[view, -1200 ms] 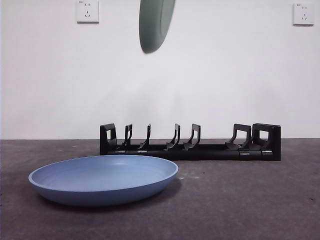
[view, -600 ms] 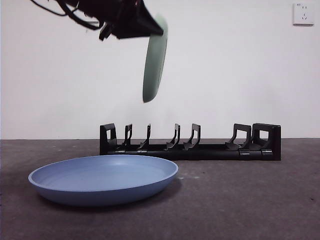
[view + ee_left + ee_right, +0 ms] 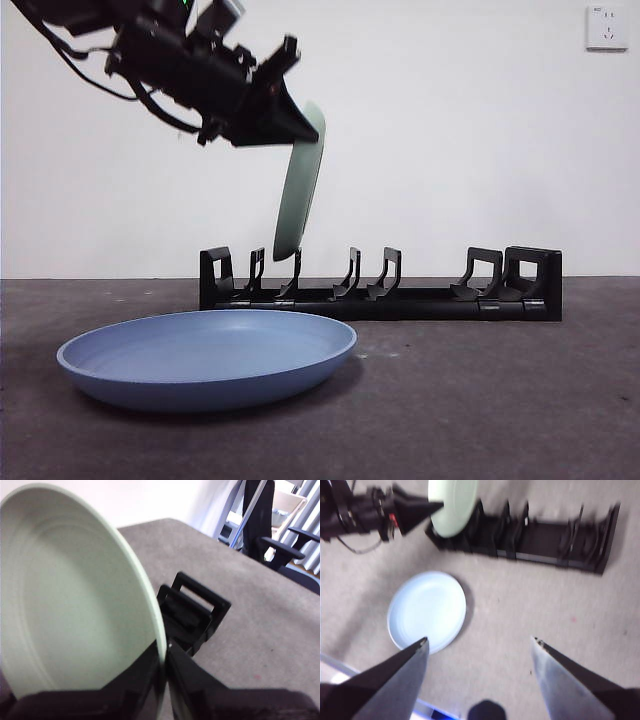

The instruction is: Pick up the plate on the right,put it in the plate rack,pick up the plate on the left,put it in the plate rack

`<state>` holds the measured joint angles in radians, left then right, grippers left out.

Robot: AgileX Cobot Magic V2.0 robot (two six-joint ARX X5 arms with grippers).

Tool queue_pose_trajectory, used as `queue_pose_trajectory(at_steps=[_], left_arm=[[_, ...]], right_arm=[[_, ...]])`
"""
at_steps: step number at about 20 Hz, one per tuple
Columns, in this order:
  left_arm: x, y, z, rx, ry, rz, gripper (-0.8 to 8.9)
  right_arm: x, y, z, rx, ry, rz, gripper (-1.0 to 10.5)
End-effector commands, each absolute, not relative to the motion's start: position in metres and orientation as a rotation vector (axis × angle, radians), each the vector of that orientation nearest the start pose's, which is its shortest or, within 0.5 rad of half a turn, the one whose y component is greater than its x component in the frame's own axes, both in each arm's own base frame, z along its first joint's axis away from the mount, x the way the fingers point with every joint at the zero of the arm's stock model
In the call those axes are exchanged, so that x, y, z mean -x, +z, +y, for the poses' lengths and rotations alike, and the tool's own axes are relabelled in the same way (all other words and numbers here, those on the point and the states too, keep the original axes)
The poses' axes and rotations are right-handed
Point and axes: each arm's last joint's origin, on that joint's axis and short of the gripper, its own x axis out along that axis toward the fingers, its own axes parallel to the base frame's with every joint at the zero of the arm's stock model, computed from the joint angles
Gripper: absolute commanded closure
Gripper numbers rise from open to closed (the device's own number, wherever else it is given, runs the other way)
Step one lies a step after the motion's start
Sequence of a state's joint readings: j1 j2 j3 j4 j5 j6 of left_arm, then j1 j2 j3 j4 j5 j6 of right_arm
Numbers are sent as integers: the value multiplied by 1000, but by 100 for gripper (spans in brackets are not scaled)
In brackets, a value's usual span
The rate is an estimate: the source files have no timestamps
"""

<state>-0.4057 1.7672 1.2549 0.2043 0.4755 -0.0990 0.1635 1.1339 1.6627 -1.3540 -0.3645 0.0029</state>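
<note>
We read the step as slotting the green plate (image 3: 299, 185) into the plate rack (image 3: 380, 284). In the front view the left gripper (image 3: 300, 125) comes in from the upper left of the frame, pinching the plate's top rim; the plate hangs nearly upright, tilted a little, lower edge just above the prongs near the rack's left end. To do it well we'd square the plate to the prong gap, bring it straight down between one pair, and only let go once the rim sits in the base, since a tilted entry could catch a prong or shove the rack. The blue plate (image 3: 207, 357) lies flat on the counter (image 3: 500, 400) at lower left centre, in front of the rack, so we'd keep the arm clear of it. The left wrist view shows what the front cannot: jaws pressed on the plate's rim, the plate's inner face, one blocky rack end (image 3: 195, 612) just past the edge. The right wrist view looks down from above: right gripper (image 3: 479, 641) spread wide, holding nothing, well apart from the plates, with both plates and the full rack laid out, though blurred.
</note>
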Motion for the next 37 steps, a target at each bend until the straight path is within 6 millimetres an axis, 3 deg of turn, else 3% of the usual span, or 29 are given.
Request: queue_pose_trajectory(at_steps=[1, 6, 21, 24, 26, 31, 37], left_arm=[[-371, 256, -172, 96, -846, 367, 821], [-374, 245, -172, 46, -828, 396, 822], [-367, 228, -168, -62, -792, 557, 802], [-366, 229, -168, -60, -799, 560, 656], [-365, 230, -168, -59, -800, 562, 647], [-357, 250, -166, -38, -847, 522, 647], [-314, 311, -148, -68, -859, 468, 646]], right_arm=[[-153, 436, 36, -78, 500, 895, 600], [-158, 425, 37, -67, 505, 924, 600], [-160, 427, 37, -64, 508, 893, 600], [-160, 427, 37, -64, 508, 896, 600], [-160, 427, 37, -64, 507, 896, 600], [-160, 427, 37, -64, 508, 895, 600], [-164, 427, 38, -63, 509, 880, 600]])
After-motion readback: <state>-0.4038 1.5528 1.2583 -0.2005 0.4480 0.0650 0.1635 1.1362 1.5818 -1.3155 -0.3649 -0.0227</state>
